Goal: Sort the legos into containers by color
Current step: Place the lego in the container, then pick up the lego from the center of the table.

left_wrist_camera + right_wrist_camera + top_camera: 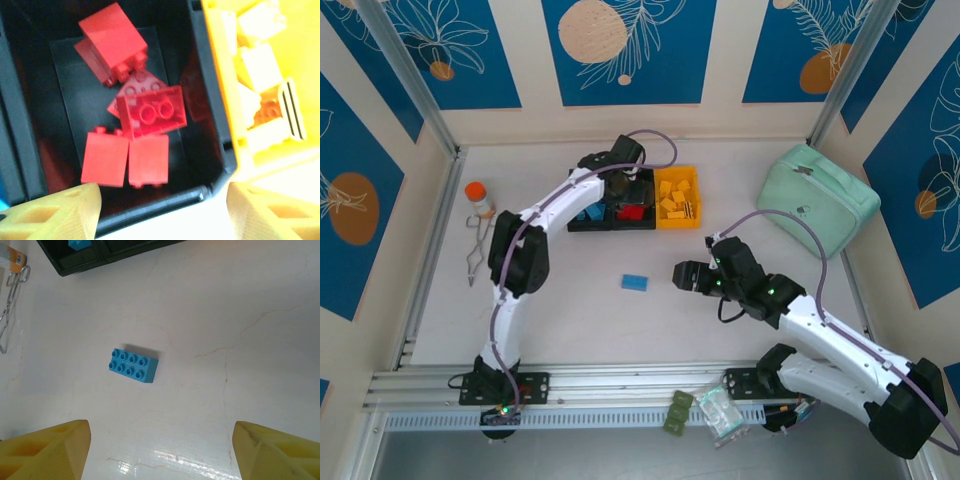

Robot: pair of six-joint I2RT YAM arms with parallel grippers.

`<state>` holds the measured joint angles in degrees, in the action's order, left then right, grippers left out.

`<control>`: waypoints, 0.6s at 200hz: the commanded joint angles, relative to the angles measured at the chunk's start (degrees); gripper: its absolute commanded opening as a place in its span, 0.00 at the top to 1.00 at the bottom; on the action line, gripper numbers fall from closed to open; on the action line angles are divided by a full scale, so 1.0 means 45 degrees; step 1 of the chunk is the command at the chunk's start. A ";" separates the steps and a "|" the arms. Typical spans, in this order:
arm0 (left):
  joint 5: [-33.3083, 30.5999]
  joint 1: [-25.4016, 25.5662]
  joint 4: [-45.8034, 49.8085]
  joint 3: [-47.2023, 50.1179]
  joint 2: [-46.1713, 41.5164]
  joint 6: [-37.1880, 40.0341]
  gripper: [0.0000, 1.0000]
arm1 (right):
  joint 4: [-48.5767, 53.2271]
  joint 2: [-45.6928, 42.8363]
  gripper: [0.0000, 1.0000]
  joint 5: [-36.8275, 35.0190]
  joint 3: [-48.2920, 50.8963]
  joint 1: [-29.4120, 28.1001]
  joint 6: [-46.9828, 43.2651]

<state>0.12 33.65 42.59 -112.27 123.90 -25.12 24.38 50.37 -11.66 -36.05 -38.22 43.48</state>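
Observation:
Three joined containers stand at the back of the table: a black bin [590, 226] with blue legos [590, 213], a middle black bin [150, 209] and a yellow bin [696, 195]. My left gripper [162, 220] hovers open over the middle bin, nothing between its fingers. Below it lie several red legos [150, 112]. Yellow legos [260, 70] sit in the yellow bin [220, 75] to the right. One blue oblong lego [133, 365] lies studs-up alone on the table [635, 282]. My right gripper [160, 450] stands open a little to its right [682, 275], above the table and apart from it.
An orange-capped bottle [477, 198] and metal tongs [476, 250] lie at the left. A mint-green zip case [817, 200] sits at the back right. Small packets [715, 410] rest on the front rail. Aluminium posts frame the table's sides.

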 commanded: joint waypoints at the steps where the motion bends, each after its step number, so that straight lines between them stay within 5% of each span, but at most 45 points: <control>1: 0.0941 0.0192 -0.0387 0.1182 -0.1327 0.0676 0.33 | 0.0648 -0.0496 0.25 0.0294 -0.0038 0.0036 -0.0103; 66: 0.3862 0.0331 0.0688 0.3490 -0.2944 0.5386 0.11 | 0.1633 -0.1840 0.24 0.1045 0.0603 -0.0103 0.0071; 79: 0.3991 0.0348 0.0993 0.3941 -0.3178 0.6412 0.00 | 0.1633 -0.1970 0.24 0.1068 0.0754 -0.0231 0.0175; 120: 0.4434 0.0430 0.1476 0.4767 -0.3424 0.8876 0.01 | 0.1615 -0.2150 0.25 0.0912 0.0907 -0.0621 0.0355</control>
<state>16.23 34.92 46.28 -92.75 111.00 4.25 30.98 41.82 -8.49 -32.73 -40.07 44.03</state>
